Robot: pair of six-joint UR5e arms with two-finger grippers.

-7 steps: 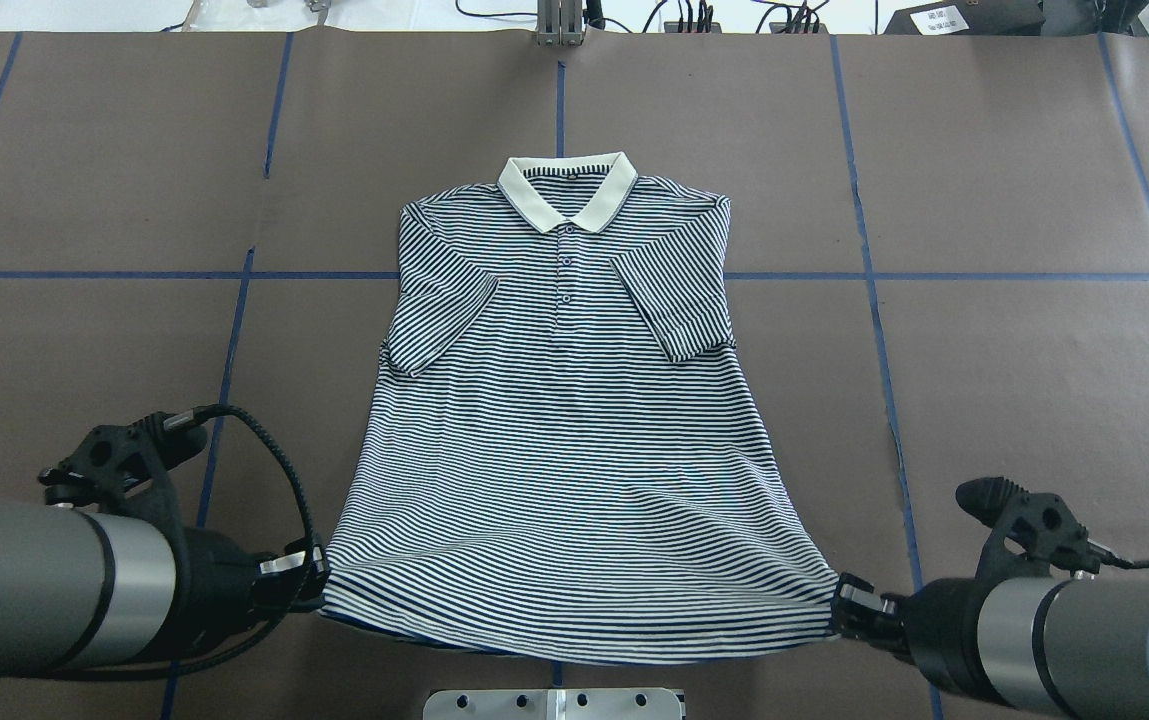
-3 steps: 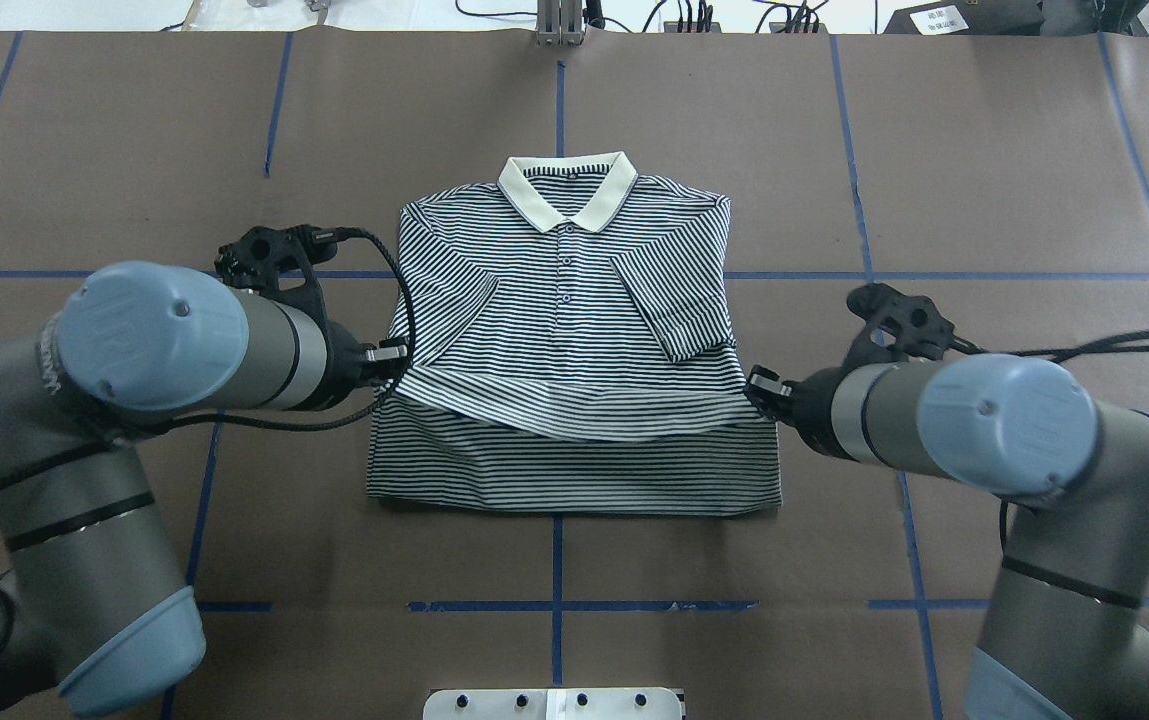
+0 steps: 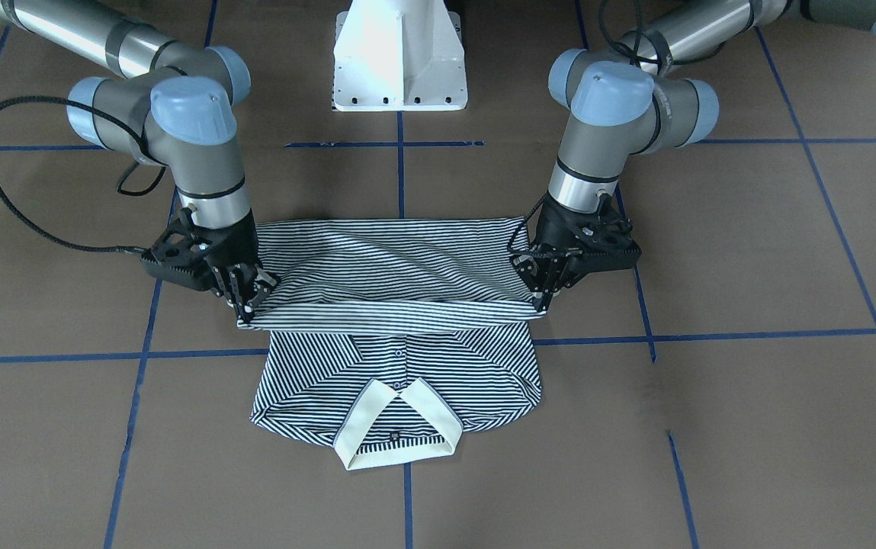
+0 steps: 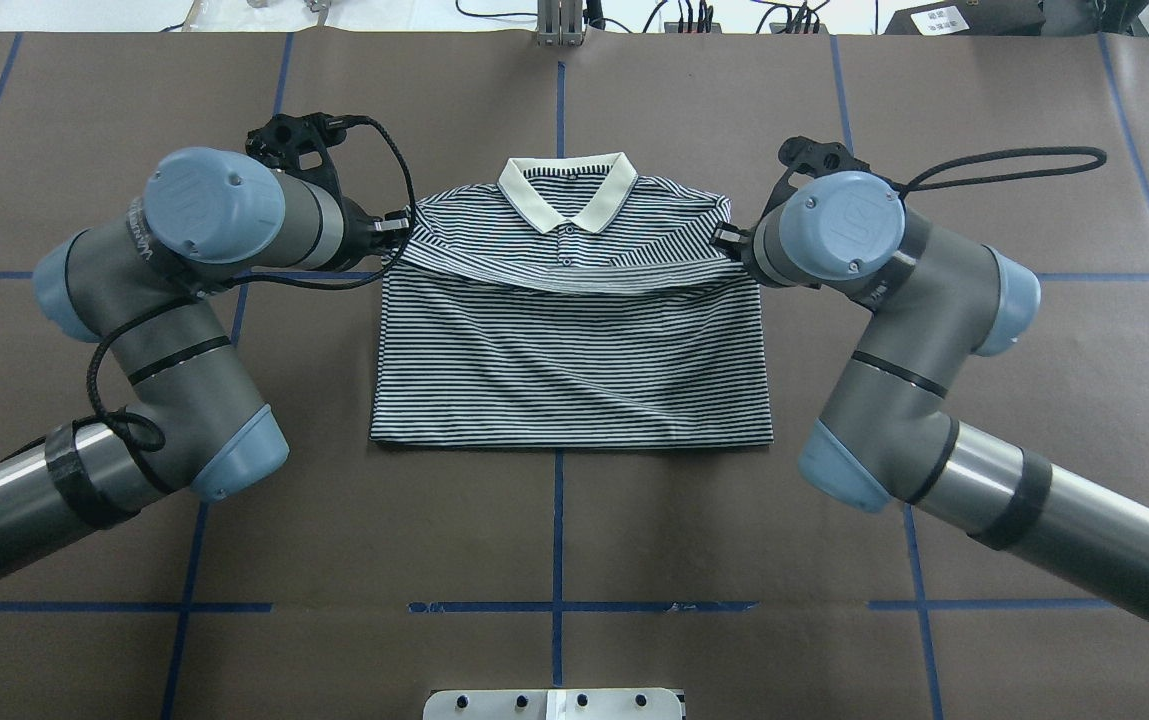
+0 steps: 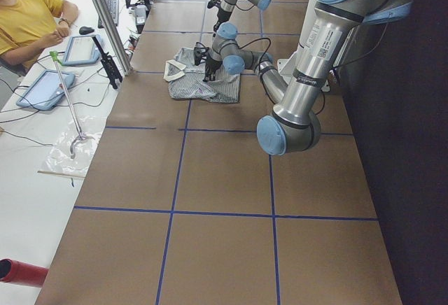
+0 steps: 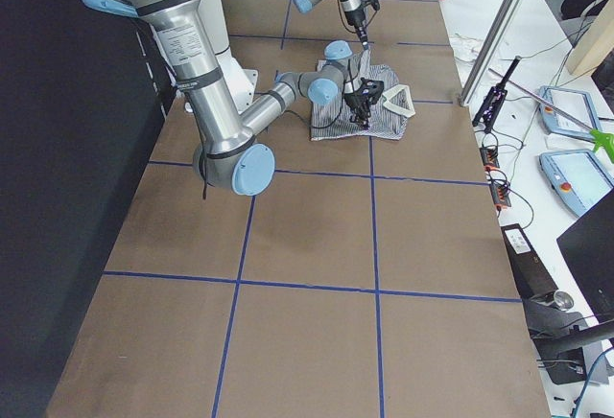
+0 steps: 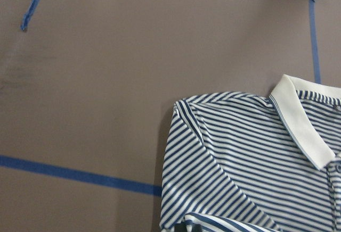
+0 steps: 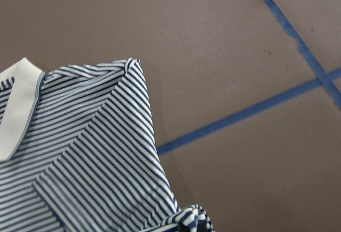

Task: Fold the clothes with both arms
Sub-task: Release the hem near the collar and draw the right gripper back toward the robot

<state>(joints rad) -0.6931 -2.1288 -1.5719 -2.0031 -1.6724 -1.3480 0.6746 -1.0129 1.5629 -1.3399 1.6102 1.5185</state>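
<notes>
Polo shirt [image 4: 574, 350]: lay in the middle of the desk [image 4: 984, 120], collar [image 4: 566, 190] farthest from the robot, sleeves turned in over the chest. Was pinched at both hem corners, one in the left claw [image 3: 541, 300], one in the right claw [image 3: 245, 307], each closed on fabric and raised just short of the collar. Judged well advanced: bottom-to-top fold nearly over; only lowering and release left.

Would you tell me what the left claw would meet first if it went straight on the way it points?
Pointing steeply down while pinching the shirt's hem, the left claw would likely meet that shirt's shoulder edge below; depth is unclear, so maybe the table beside it.
</notes>
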